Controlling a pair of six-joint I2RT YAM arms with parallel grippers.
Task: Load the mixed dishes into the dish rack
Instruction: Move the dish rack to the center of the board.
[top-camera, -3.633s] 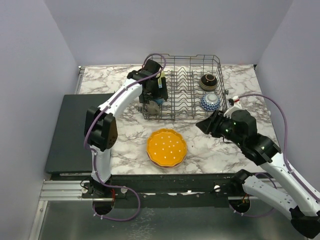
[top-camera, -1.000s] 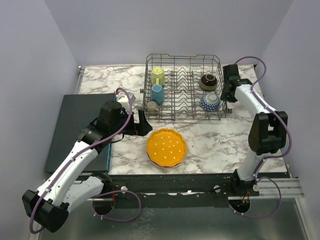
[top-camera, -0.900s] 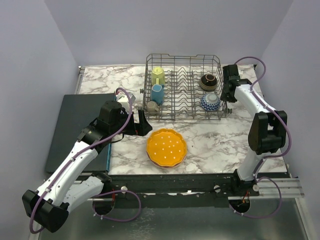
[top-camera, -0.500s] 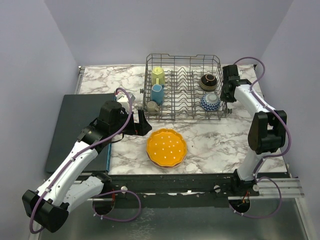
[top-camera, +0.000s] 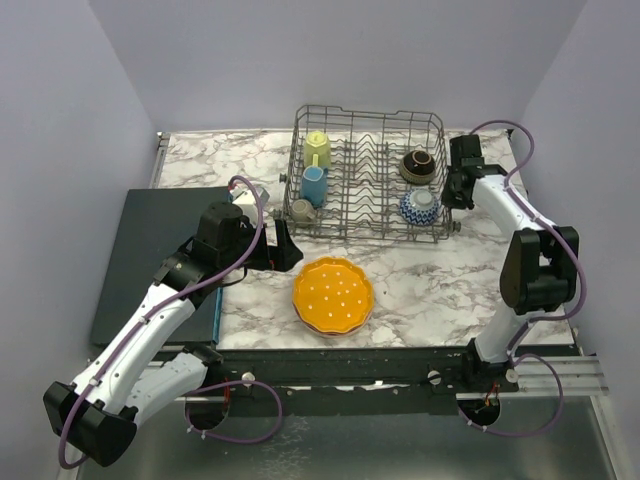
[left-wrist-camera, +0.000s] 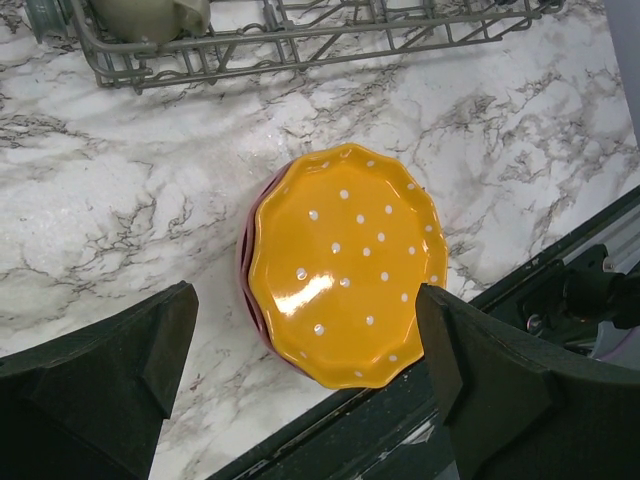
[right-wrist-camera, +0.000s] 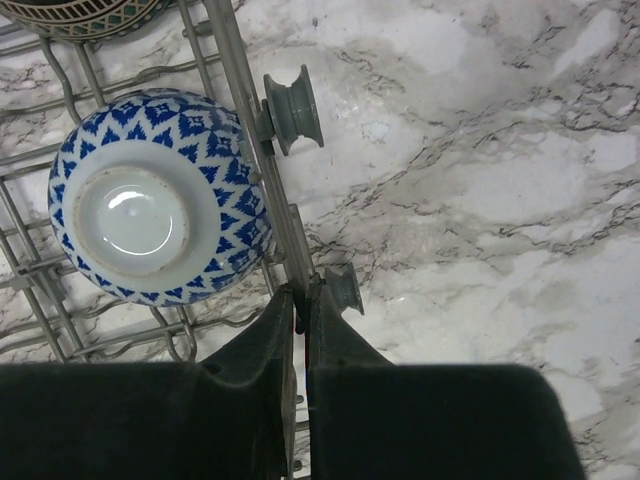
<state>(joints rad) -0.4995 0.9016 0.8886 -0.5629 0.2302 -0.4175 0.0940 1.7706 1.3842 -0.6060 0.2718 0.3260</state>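
The dish rack is big, made of stiff wire, and sits at the back of the marble table. Your right gripper has its fingers pinched close together on the wire at the rack's right side, just beside the blue and white bowl. I think the rack may slide if you pull, so go gently.

The orange plate with white dots lies flat in front of the rack, near the table's front edge. A pink plate peeks out from under it. Both look hard, shiny and easy to break. I would take the top one by its wavy rim, at the side. Your left gripper is beside it, with its fingers wide apart and holding nothing.

The middle rows of the rack look free for plates. The brown bowl and the blue one fill the right end. The yellow mug, blue mug and grey mug fill the left end. Keep the plate away from them.
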